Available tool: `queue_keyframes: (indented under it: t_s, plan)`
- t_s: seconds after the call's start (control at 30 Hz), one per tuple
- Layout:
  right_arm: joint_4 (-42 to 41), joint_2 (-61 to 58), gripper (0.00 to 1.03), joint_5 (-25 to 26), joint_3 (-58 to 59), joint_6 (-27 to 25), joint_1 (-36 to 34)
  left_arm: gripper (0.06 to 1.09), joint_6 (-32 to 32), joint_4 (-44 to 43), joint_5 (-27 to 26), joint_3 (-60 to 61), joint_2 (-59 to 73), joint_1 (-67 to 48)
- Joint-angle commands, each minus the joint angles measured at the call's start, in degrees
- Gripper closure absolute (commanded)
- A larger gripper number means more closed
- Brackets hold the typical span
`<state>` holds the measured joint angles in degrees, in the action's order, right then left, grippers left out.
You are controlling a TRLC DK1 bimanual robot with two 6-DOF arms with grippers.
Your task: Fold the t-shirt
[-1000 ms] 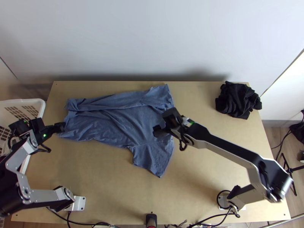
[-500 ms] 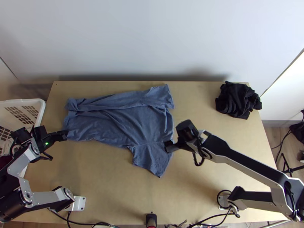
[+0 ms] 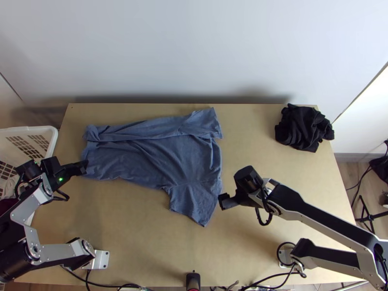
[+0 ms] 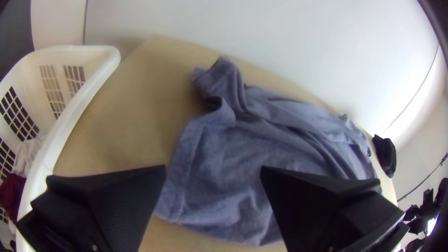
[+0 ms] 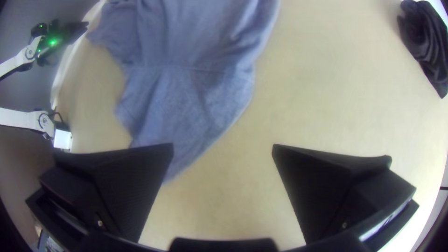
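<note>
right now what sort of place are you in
Probably a robot workspace for handling laundry: a wooden table against a white wall, a plastic basket holding cloth, and a blue t-shirt.

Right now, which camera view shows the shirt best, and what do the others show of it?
The top view: nearly the whole shirt shows there, hem to sleeves. The left wrist view shows the hem close up, the rest receding; the right wrist view shows one sleeve and part of the body.
</note>
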<state>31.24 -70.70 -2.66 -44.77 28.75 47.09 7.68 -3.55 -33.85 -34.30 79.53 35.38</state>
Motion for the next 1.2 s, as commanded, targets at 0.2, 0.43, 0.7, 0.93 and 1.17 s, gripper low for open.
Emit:
queue_keyframes:
  t_s: [0.2, 0.43, 0.7, 0.93, 1.17]
  plan:
    - [0.84, 1.17, 0.05, -3.06, 1.88, 1.66, 0.99, 0.11, 9.72, 8.74, 0.10, -0.15, -2.01, 3.47]
    - [0.40, 1.00, 0.05, -5.34, 3.90, 2.54, 1.16, 0.11, 11.48, 8.39, 0.27, 0.03, -0.25, 4.18]
    - [-5.05, -3.04, 0.05, -8.86, 3.73, 6.32, 2.30, 0.11, 9.02, 8.12, 0.18, 0.29, 1.25, 2.24]
    - [-8.22, -8.05, 0.05, -9.47, 1.44, 7.81, 4.85, 0.11, 7.26, 7.77, 0.27, 0.55, 1.25, 1.10]
    - [-9.62, -9.90, 0.05, -9.47, 1.53, 8.34, 5.47, 0.11, 7.35, 7.42, 0.53, 0.64, 1.51, 1.27]
